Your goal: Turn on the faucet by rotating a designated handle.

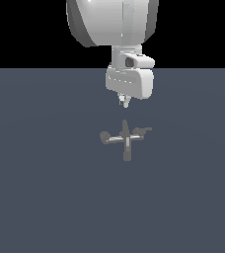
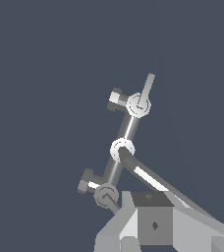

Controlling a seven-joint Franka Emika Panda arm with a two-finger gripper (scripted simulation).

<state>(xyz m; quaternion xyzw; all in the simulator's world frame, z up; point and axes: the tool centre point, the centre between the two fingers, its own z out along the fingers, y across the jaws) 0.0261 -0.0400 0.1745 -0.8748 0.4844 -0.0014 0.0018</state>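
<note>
Ext. view: the white Franka arm (image 1: 112, 22) hangs from above, the end effector (image 1: 124, 103) pointing straight down over the dark grey-blue bench (image 1: 40, 197). Only this view shows the air gap: the faucet (image 1: 126, 137) sits on the bench directly below the end effector, apart from it, nothing touching. The fingertips (image 1: 124, 102) show as one small pale nub, seemingly pressed together w/ nothing between, but too small to be sure.

Wrist view gives what the ext. view can't: the faucet's (image 2: 122, 149) layout from above. Central post w/ pale ring cap, straight tube spout (image 2: 155, 181) w/ pale stripe running under the end effector body (image 2: 153, 224), and two side arms off the post. One ends at a ring joint carrying the handle (image 2: 146, 89), a thin flat grey bar, beside a stubby cap. The other arm ends in a similar joint and cap right at the end effector body's edge. Fingertips show at the bottom here, but can't tell the spread.

Faucet is dark grey metal, cross-shaped, small.
</note>
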